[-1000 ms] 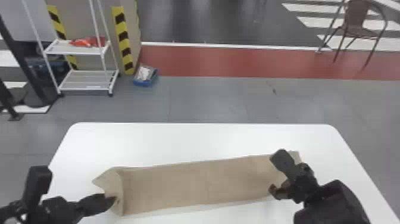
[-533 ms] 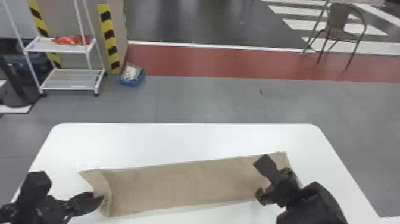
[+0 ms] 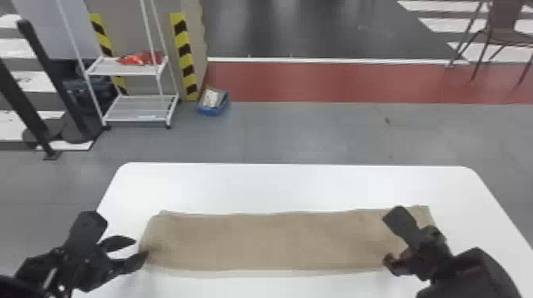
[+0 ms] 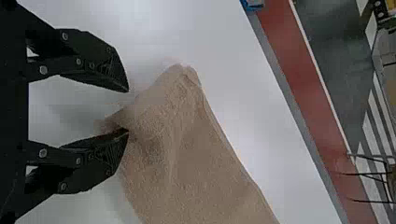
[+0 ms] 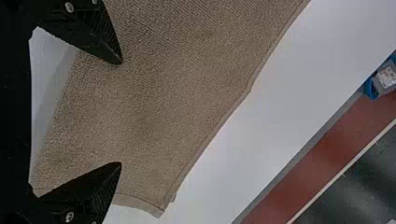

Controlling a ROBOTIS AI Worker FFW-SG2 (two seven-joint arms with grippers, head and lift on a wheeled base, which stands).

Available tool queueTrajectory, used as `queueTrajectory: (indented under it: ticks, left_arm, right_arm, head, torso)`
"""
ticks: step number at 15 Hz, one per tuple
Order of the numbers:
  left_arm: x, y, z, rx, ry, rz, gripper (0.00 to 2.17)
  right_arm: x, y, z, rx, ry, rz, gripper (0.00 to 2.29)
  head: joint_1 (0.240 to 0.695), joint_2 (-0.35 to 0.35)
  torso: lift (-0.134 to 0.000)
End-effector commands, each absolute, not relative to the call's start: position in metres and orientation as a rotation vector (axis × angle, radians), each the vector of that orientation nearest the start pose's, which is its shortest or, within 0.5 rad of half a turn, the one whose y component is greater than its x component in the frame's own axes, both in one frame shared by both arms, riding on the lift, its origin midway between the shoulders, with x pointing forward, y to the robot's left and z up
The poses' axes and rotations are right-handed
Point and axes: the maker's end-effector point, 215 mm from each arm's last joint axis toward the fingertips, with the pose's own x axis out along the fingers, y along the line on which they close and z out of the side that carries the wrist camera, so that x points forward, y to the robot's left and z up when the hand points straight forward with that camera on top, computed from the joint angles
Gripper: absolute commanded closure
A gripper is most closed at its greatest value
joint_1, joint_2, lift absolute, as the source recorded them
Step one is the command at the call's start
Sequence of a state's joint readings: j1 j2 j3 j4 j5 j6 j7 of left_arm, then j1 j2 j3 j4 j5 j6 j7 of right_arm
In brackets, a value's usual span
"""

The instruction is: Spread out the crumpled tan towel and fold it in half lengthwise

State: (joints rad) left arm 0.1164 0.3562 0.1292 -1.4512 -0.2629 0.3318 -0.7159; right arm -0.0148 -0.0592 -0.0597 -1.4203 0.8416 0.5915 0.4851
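Towel (image 3: 277,241) laid in a long strip across the white table (image 3: 277,186), jaws parted at both ends

In the background at the far left stand black posts (image 3: 55,83), then a white rack (image 3: 135,109) with a red item (image 3: 142,58) on its upper shelf. Beside the rack is a panel with yellow-and-black tape (image 3: 185,51), with a blue box (image 3: 213,104) on the floor near its foot. A red floor band (image 3: 337,81) runs from there to the right, where a brown chair (image 3: 505,27) stands.

On the table, the left gripper (image 3: 141,249) is at the towel's left end, its jaws released and standing apart. In the left wrist view one fingertip overlaps the towel's creased, bunched end; whether it touches the cloth cannot be told.

The towel runs from near the table's left edge towards its right edge, well apart from the far edge. Its middle is mostly smooth, a long narrow band.

The right gripper (image 3: 390,241) is over the towel's right end, its jaws released and wide apart. The right wrist view shows a hemmed long edge and a corner with a sliver of another edge beside it.
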Motion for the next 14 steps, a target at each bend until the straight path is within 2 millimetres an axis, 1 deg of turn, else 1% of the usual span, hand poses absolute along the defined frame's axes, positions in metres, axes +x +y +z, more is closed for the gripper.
queueTrajectory:
  ticks: [1, 2, 4, 6, 7, 8, 10, 12, 13, 14]
  left_arm:
    - [0.463, 0.392, -0.544, 0.397, 0.732, -0.429, 0.03]
    - [0.464, 0.400, -0.538, 0.404, 0.727, -0.421, 0.03]
    - [0.468, 0.406, -0.526, 0.383, 0.698, -0.404, 0.03]
    - [0.470, 0.399, -0.523, 0.370, 0.676, -0.408, 0.03]
    - [0.470, 0.398, -0.520, 0.324, 0.654, -0.402, 0.02]
    - [0.472, 0.393, -0.516, 0.268, 0.628, -0.399, 0.02]
    - [0.471, 0.386, -0.517, 0.229, 0.612, -0.400, 0.02]
    - [0.470, 0.384, -0.520, 0.218, 0.609, -0.391, 0.02]
    - [0.467, 0.385, -0.522, 0.203, 0.609, -0.384, 0.02]
    - [0.466, 0.386, -0.521, 0.189, 0.604, -0.379, 0.02]
  right_arm:
    - [0.496, -0.348, -0.572, -0.668, 0.888, 0.147, 0.10]
    - [0.498, -0.353, -0.569, -0.656, 0.883, 0.135, 0.10]
    - [0.501, -0.361, -0.565, -0.643, 0.882, 0.118, 0.10]
    - [0.501, -0.366, -0.562, -0.633, 0.879, 0.109, 0.10]
    - [0.499, -0.367, -0.564, -0.582, 0.881, 0.108, 0.10]
    - [0.495, -0.365, -0.568, -0.494, 0.882, 0.116, 0.10]
    - [0.490, -0.373, -0.570, -0.360, 0.891, 0.119, 0.10]
    - [0.489, -0.387, -0.565, -0.301, 0.887, 0.108, 0.10]
    - [0.493, -0.393, -0.554, -0.282, 0.865, 0.094, 0.10]
    - [0.491, -0.405, -0.548, -0.255, 0.858, 0.075, 0.10]
  head:
    - [0.695, 0.019]
    - [0.695, 0.030]
    - [0.695, 0.050]
    - [0.695, 0.052]
    - [0.695, 0.051]
    - [0.695, 0.046]
    - [0.695, 0.035]
    - [0.695, 0.025]
    - [0.695, 0.017]
    - [0.695, 0.010]
  torso:
    - [0.000]
    - [0.000]
    - [0.000]
    - [0.000]
    - [0.000]
    - [0.000]
    - [0.000]
    - [0.000]
    - [0.000]
    - [0.000]
